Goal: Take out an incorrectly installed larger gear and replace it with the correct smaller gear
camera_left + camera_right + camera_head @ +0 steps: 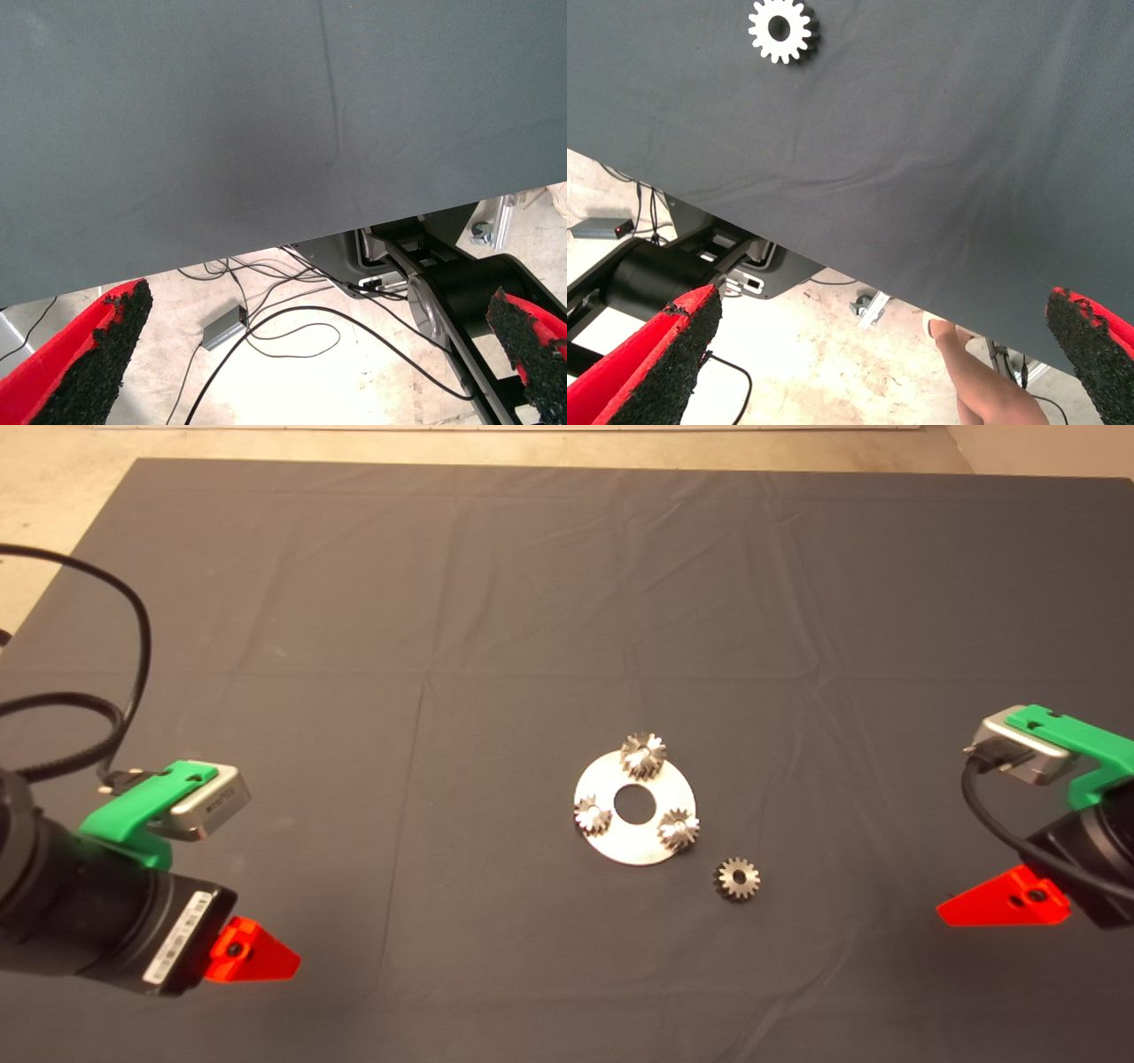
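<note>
A round silvery plate (605, 777) with a centre hole lies on the dark mat and carries three silvery gears. The larger gear (643, 755) sits on the plate's far rim. The smaller gear (737, 878), silvery with a round centre hole, lies flat on the mat just right of the plate's near side; the right wrist view also catches the smaller gear (782, 31). My left gripper (266, 957) hangs open at the lower left, far from the gears. My right gripper (970, 908) is open at the right edge, a short way right of the smaller gear.
Two small silvery gears (592, 815) (678, 829) sit on the plate's left and near-right rim. Beyond the mat's near edge the wrist views show floor with cables (292, 332), the robot's base (664, 270) and a person's leg (974, 381).
</note>
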`<state>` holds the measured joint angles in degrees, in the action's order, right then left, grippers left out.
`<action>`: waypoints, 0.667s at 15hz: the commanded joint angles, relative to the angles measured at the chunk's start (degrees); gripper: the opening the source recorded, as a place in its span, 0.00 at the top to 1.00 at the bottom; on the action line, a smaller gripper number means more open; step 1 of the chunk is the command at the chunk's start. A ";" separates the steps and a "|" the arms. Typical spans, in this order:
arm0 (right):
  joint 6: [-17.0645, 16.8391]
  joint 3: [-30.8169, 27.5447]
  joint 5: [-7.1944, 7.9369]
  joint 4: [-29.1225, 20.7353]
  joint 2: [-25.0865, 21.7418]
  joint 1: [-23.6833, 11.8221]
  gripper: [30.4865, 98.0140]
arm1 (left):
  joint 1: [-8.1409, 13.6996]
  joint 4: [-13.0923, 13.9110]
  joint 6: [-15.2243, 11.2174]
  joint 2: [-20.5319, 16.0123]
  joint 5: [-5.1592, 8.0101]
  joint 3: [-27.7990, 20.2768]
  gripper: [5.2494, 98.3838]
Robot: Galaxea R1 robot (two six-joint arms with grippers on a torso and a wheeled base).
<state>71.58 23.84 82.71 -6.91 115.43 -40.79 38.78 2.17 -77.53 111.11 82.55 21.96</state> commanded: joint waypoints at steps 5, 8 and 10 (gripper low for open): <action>-6.36 10.93 -0.62 12.17 10.27 4.73 0.01 | 0.86 0.99 0.01 -3.20 0.06 -1.05 0.01; -9.66 14.13 -0.62 18.92 17.46 10.50 0.01 | 0.86 0.91 0.10 -3.56 0.49 -1.14 0.01; -11.21 15.21 -0.71 23.94 19.50 13.39 0.01 | 0.78 0.91 0.10 -3.62 0.41 -1.14 0.01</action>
<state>64.10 35.82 82.17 5.82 130.31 -32.63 38.78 2.17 -77.51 107.63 82.52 21.64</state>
